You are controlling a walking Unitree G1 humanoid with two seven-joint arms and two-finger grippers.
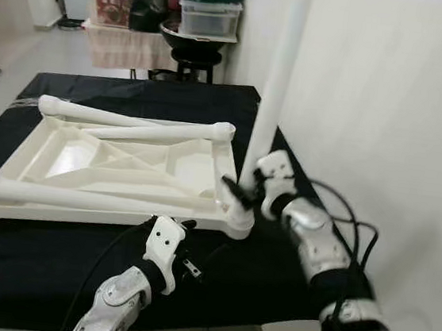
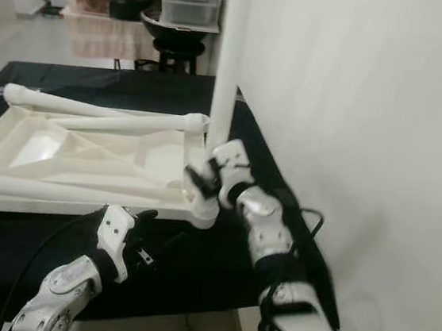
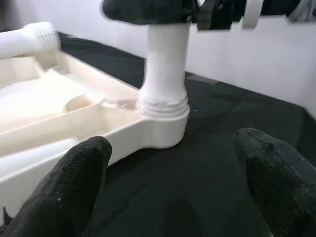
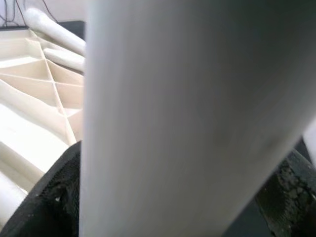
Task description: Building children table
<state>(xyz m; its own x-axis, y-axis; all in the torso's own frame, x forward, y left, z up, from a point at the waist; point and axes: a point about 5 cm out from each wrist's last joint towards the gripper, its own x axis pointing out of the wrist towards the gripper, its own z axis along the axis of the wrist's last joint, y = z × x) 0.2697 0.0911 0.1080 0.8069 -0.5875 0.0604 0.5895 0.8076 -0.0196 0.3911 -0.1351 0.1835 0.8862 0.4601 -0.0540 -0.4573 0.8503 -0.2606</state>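
- The step in hand looks like fitting a leg: the upright white leg stands in the corner socket of the upturned tabletop, at that top's near right corner, close to the right edge of the black-covered table.
- The right gripper has its black fingers open around the leg low down, just above the socket; its silver forearm reaches in from the right edge, wrist bent toward the leg.
- The left gripper hovers off the tabletop's near edge, just short of the socket, its fingers spread wide and holding nothing.
- The leg leans slightly; threads show at its base, so it is probably not fully seated, though the joint is too soft in the wrist view to be sure.
- Next move, as I judge it: turn or press the leg home while the left gripper steadies the tabletop.
- Three loose legs lie across the tabletop, not yet fitted.
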